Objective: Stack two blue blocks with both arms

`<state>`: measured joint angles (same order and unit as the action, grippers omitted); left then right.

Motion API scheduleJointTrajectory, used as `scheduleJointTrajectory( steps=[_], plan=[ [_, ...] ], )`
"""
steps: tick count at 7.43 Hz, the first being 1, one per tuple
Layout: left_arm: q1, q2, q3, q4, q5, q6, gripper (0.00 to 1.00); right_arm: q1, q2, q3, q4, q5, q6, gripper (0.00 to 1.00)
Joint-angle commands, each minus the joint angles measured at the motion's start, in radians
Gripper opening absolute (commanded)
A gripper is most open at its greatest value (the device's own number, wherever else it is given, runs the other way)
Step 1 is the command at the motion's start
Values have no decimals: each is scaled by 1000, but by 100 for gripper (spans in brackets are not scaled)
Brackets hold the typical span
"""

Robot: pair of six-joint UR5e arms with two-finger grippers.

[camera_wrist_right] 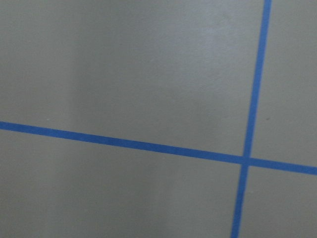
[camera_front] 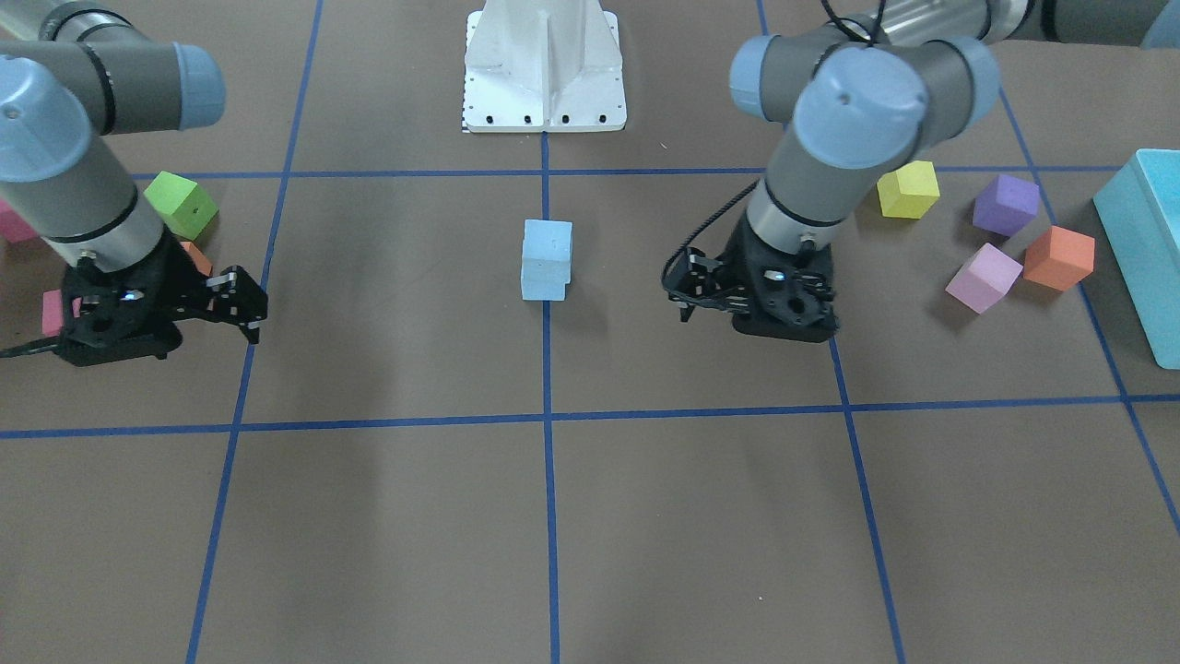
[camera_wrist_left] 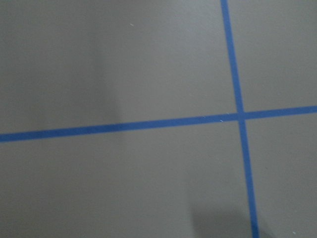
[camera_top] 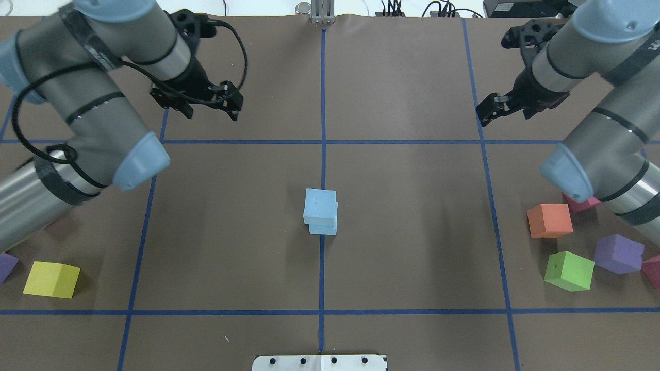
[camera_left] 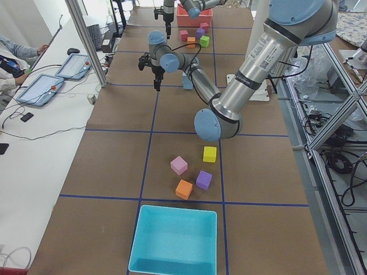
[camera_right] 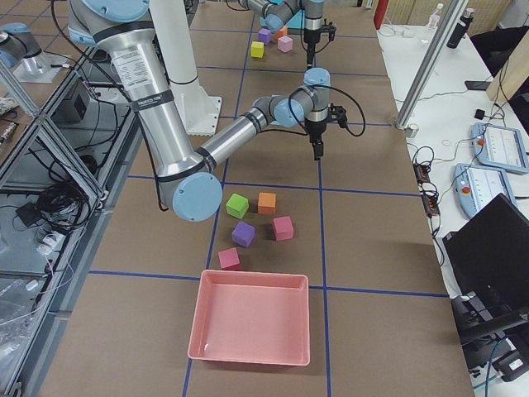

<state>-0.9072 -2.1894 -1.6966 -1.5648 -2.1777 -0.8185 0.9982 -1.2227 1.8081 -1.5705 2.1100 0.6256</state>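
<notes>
Two pale blue blocks stand stacked on the middle tape line, the top block sitting slightly askew on the bottom block; the stack also shows in the overhead view. My left gripper hangs open and empty above the table, far from the stack on my left; it also shows in the front view. My right gripper is open and empty, far off on my right, and shows in the front view. Both wrist views show only brown table and blue tape.
On my left lie a yellow cube, a purple cube, a pink cube, an orange cube and a turquoise bin. On my right lie green, orange and purple cubes and a pink tray.
</notes>
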Motion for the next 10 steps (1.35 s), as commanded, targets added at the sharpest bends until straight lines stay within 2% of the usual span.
scheduleJointTrajectory(
  steps=[1, 2, 3, 4, 5, 6, 7, 8, 10],
  plan=[
    [-178, 123, -49, 3, -86, 172, 99, 135, -79, 22, 0, 48, -49, 100],
    [-250, 210, -84, -3, -91, 274, 99, 207, -98, 16, -6, 82, -50, 100],
    [-336, 261, -83, 15, -141, 443, 99, 274, -109, 8, -13, 153, -52, 100],
    [-420, 317, -77, 14, -215, 522, 99, 331, -168, 13, -7, 183, -105, 100],
    [-499, 404, -80, 3, -265, 620, 99, 386, -232, 8, -11, 185, -254, 100],
    [-569, 451, -77, 14, -290, 697, 99, 428, -282, 11, -11, 186, -298, 100],
    [-616, 494, -72, 15, -289, 735, 99, 442, -319, 11, -11, 192, -300, 100],
    [-666, 566, -71, 17, -284, 872, 100, 453, -349, 17, -8, 202, -309, 100],
    [-719, 608, -83, 29, -281, 892, 100, 477, -437, 19, -3, 205, -464, 100]
  ],
)
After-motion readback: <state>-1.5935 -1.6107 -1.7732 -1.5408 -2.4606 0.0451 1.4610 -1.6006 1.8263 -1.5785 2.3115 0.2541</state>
